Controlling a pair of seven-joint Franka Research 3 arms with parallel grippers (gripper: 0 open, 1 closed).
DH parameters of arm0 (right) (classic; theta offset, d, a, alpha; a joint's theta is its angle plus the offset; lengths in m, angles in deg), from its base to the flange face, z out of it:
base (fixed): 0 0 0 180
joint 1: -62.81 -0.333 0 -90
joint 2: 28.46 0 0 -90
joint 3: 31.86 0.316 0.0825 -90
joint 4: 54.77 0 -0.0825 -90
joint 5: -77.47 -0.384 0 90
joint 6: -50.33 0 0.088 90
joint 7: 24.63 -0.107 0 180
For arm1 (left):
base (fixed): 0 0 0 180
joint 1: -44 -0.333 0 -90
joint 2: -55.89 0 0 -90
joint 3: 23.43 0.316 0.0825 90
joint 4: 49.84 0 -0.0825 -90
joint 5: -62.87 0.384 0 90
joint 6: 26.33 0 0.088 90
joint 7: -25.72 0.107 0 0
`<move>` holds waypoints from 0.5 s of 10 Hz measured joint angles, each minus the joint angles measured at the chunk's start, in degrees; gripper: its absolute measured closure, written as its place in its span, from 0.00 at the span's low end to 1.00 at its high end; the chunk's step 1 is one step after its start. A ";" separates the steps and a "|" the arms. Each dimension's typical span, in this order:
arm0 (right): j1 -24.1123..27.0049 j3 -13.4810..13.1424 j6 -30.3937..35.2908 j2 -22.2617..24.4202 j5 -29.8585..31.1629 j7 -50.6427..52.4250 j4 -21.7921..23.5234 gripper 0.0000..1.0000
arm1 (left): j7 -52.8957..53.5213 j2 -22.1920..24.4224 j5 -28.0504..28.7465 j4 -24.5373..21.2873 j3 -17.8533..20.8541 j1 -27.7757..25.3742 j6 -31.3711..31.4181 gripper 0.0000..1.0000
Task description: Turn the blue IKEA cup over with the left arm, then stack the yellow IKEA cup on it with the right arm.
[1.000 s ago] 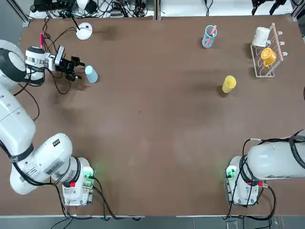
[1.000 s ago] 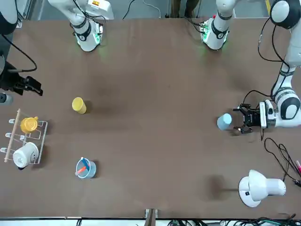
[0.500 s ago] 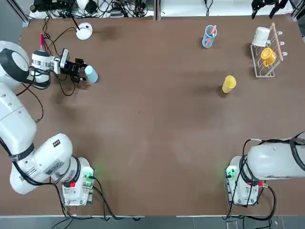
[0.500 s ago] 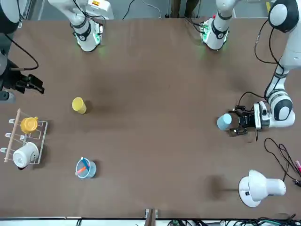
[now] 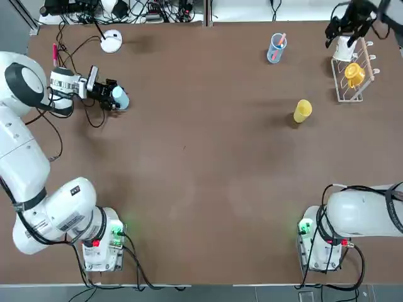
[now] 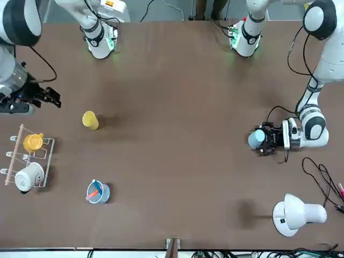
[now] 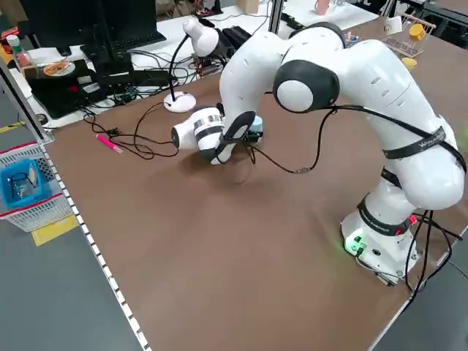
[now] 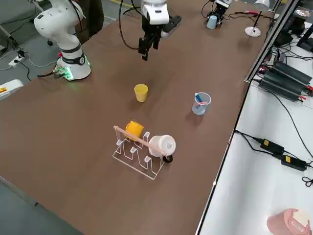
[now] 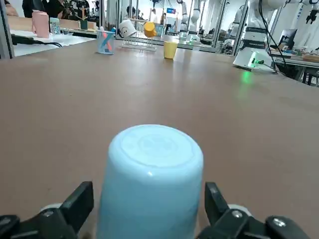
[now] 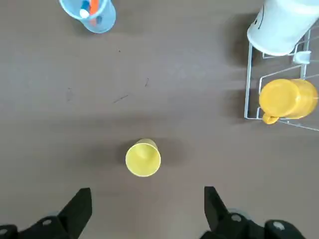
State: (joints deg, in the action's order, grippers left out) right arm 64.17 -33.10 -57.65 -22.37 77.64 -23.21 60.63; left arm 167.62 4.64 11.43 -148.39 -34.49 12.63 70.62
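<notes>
A: Worrying about anything on the worktop (image 5: 201,189)?

B: Mostly about squirting the blue IKEA cup (image 5: 120,97) out sideways. Standing upside down, base pointing up, far across from the rack (image 5: 352,78). Straddling it with the left claw (image 5: 112,98), fingers (image 9: 79,205) spread wide either side, not clamping yet. Closing off-centre on that tapered wall probably meaning a slip or a roll.

A: And the right claw (image 6: 42,99)?

B: Hanging above the yellow IKEA cup, gaping open, holding nothing.

A: Anything crowding in?

B: Lamp (image 5: 111,41) and cables (image 5: 69,60) sitting near the blue IKEA cup, possibly snagging the wrist while flipping. Tumbler (image 5: 276,48) standing well clear of the rack, blocking nothing.
</notes>
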 joint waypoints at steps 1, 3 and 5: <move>0.30 -0.03 -4.01 -0.02 0.02 0.06 3.55 0.00 | 0.01 -0.21 -0.07 -0.17 0.00 0.20 0.00 0.04; 1.15 -0.06 -13.68 -0.14 0.03 0.14 11.37 0.00 | 0.02 -0.54 -0.58 -0.27 -0.01 0.72 0.06 0.09; 1.89 -0.08 -20.77 -0.88 0.06 0.18 17.22 0.00 | 0.07 -0.60 -0.79 -0.24 -0.01 0.77 0.10 0.21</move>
State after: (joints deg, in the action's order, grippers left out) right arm 66.06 -33.18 -78.41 -23.25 77.70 -23.03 77.85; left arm 167.69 4.04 10.64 -148.64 -34.50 13.40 70.73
